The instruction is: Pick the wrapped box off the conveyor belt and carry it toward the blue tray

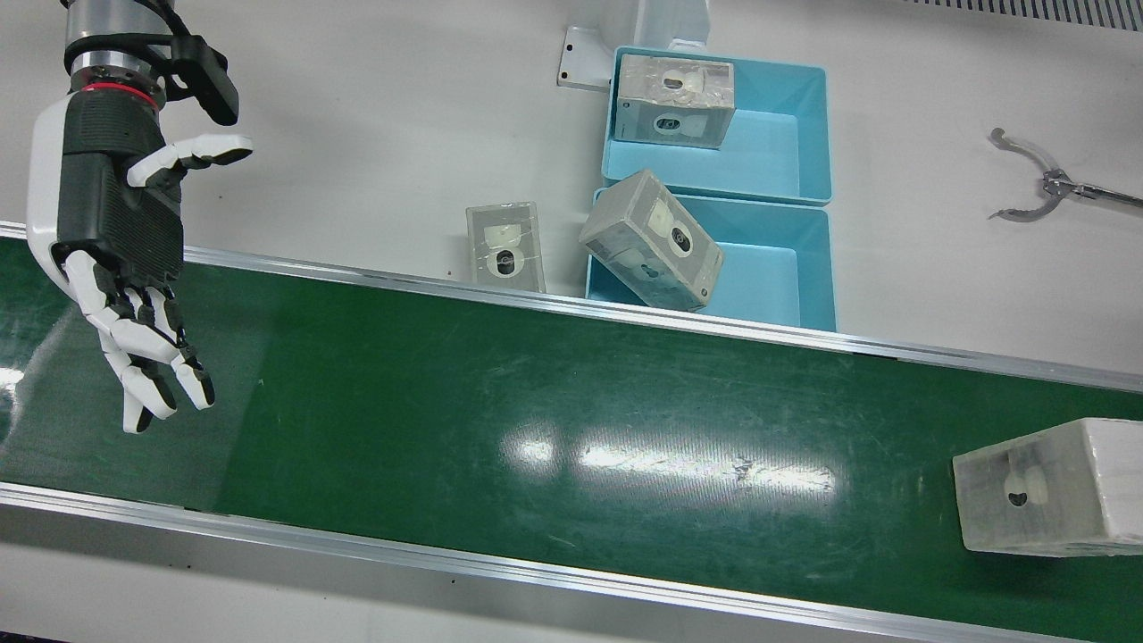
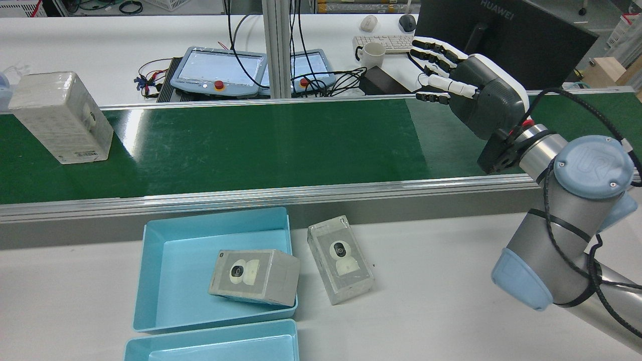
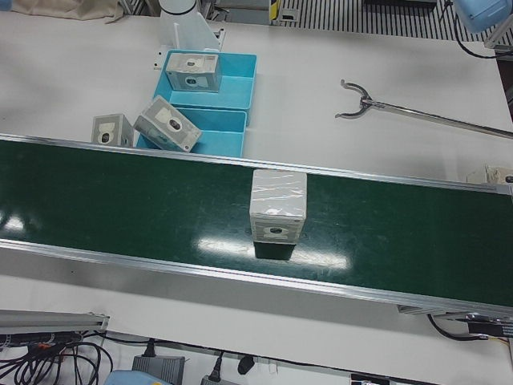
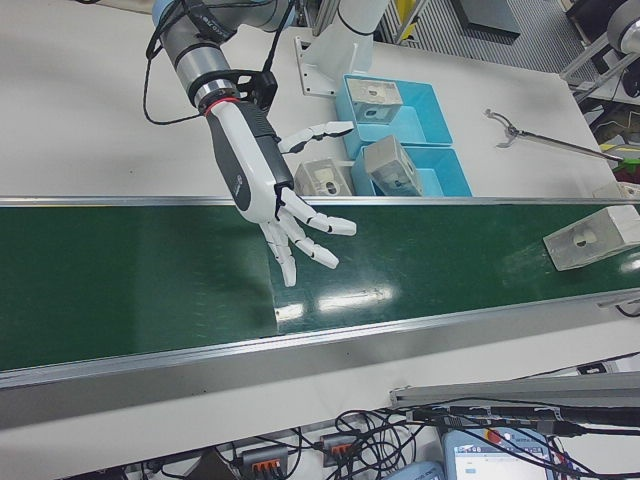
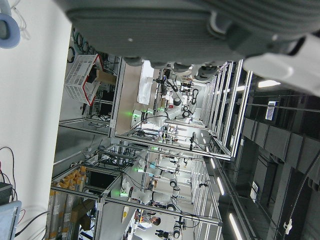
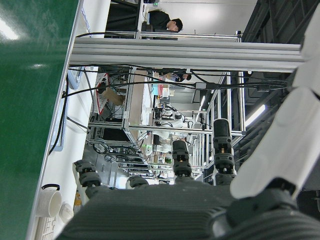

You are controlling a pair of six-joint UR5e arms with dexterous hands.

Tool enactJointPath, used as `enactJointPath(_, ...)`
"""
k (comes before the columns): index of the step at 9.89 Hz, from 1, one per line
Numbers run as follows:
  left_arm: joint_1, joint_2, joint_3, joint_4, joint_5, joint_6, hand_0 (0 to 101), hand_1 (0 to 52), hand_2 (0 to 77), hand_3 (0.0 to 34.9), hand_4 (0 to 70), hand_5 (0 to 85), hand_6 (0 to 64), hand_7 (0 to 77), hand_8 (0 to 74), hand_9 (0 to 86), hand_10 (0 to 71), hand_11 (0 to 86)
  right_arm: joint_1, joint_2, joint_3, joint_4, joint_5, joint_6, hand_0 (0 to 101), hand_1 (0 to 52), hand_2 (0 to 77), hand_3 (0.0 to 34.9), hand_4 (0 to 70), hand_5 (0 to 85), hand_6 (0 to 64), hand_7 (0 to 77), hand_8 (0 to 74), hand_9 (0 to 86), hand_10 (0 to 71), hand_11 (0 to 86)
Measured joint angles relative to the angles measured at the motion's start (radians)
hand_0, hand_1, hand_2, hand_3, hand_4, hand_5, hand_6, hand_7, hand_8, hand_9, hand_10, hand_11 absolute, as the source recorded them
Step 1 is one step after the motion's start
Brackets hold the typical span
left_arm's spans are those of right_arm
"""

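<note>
"HUAWEI" marks the monitor (image 2: 506,37) behind the empty, spread-fingered right hand (image 2: 469,82); left hand is open.

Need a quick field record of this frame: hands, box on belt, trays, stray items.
right hand: open, fingers spread, above one end of the belt, holding nothing
left hand: only its underside shows, in its own camera; open
box on belt: wrapped, at the opposite end of the green belt from the right hand
near tray: one box tilted on its rim
far tray: one box inside
loose box: on the table beside the near tray
grabber tool: on the table past the trays
</note>
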Motion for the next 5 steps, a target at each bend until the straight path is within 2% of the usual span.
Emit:
enactJointPath(1, 0.000, 0.000, 0.000, 0.000, 0.000, 0.000, 0, 0.0, 0.5, 0.0, 0.0, 0.5, 0.0, 0.5, 0.5, 0.0, 0.0, 0.0, 0.000, 0.000, -0.002, 0.000, 0.000, 0.000, 38, 6.5, 13.6, 30.3, 16.9, 21.3, 0.0, 15.8, 0.0, 1.6, 6.5, 9.3)
enactJointPath(2, 0.000, 0.000, 0.000, 0.000, 0.000, 0.000, 0, 0.0, 0.5, 0.0, 0.0, 0.5, 0.0, 0.5, 0.5, 0.0, 0.0, 0.0, 0.001, 0.001, -0.003, 0.000, 0.000, 0.000, 38, 7.1, 13.6, 30.2, 13.1, 18.5, 0.0, 15.3, 0.0, 1.6, 6.5, 9.3)
enactJointPath(5, 0.000, 0.000, 0.000, 0.000, 0.000, 0.000, 0, 0.0, 1.1, 0.0, 0.0, 0.5, 0.0, 0.5, 0.5, 0.5, 0.0, 0.0, 0.004, 0.003, -0.004, 0.000, 0.000, 0.000, 38, 7.1, 13.6, 30.3, 14.7, 18.5, 0.0, 15.3, 0.0, 1.6, 6.5, 9.3)
